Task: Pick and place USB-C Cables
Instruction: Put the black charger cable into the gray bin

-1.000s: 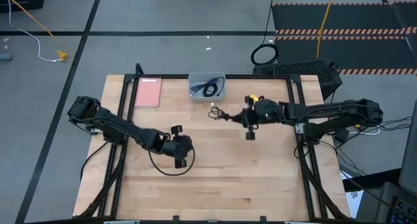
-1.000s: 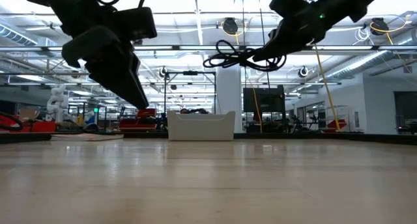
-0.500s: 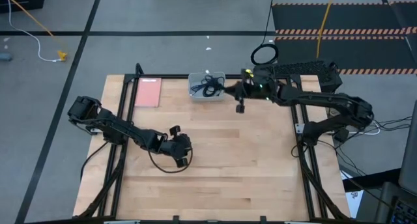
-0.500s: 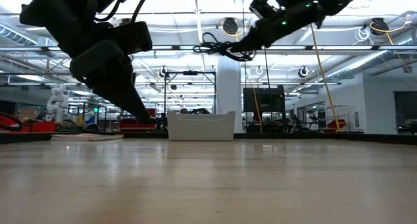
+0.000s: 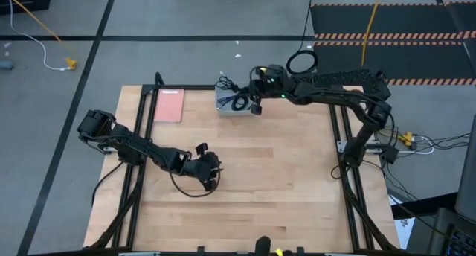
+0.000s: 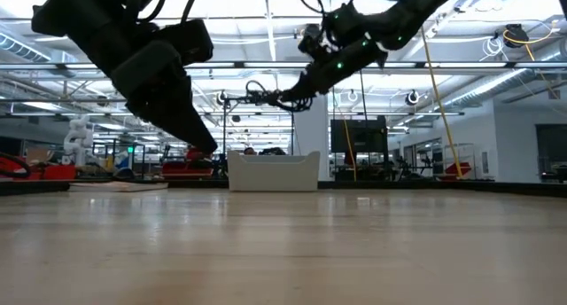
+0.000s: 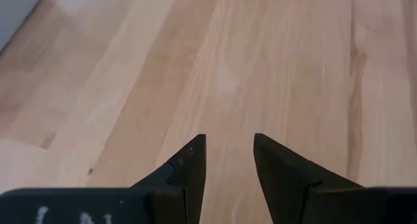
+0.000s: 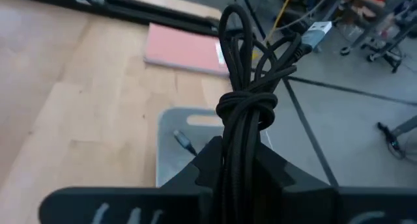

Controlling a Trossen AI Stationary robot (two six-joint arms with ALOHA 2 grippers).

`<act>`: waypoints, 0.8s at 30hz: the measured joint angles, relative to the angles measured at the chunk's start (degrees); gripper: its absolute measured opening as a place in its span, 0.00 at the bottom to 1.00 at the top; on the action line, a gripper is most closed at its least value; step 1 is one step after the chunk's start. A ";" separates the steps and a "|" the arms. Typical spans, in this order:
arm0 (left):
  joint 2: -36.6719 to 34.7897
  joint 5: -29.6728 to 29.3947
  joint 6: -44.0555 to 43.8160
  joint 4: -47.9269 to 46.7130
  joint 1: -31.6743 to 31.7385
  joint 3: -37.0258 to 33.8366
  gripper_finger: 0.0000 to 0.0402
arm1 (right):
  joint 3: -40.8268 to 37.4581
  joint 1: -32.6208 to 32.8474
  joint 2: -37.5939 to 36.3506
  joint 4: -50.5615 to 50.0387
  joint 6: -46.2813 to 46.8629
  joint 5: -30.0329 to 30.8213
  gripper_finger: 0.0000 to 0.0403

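On the left we see the left gripper (image 5: 208, 174) low over the bare wooden surface (image 5: 282, 189); its two dark fingers (image 7: 189, 168) stand a little apart with nothing between them, and only wood shows past them. Farther back on the surface lies a flat pink pad (image 5: 169, 105), near the back edge and well away from the left gripper. Next to it, in the middle of the back edge, sits a small pale tray (image 5: 223, 109); a black cable (image 5: 239, 102) lies curled inside it. In the low view the tray (image 6: 273, 172) looks like a white box far across the surface. On the right, the right arm reaches across from its side; the right gripper (image 5: 254, 92) is up in the air over the tray's right end; its fingers are pressed tight on a knotted black USB-C cable (image 8: 246, 103); the cable's loops and a silver plug stick out past the fingers; in the low view the bundle (image 6: 266, 96) hangs high above the tray. On the floor behind the surface, a black ring-shaped coil (image 5: 301, 62) lies near the right arm.
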 joint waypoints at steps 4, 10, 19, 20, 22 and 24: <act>0.00 -0.71 1.16 2.05 0.26 0.02 0.33 | 0.01 -1.73 2.66 0.25 -0.07 -3.29 0.10; 0.00 -1.60 3.97 6.11 1.37 0.04 0.33 | 0.01 -3.11 6.65 0.14 1.19 -4.53 0.10; 0.00 -1.67 4.48 6.82 2.16 0.04 0.33 | -0.12 -3.16 9.27 -0.24 1.61 -4.53 0.10; 0.00 -1.67 4.48 6.84 2.14 0.04 0.33 | -0.12 -3.16 9.27 -0.19 1.82 -4.55 0.10; 0.00 -1.67 4.48 6.85 2.12 0.04 0.33 | -0.12 -3.14 9.27 -0.22 2.54 -4.53 0.10; 0.00 -1.67 4.45 6.87 2.12 0.04 0.33 | -0.12 -3.14 9.27 -0.31 3.33 -4.53 0.10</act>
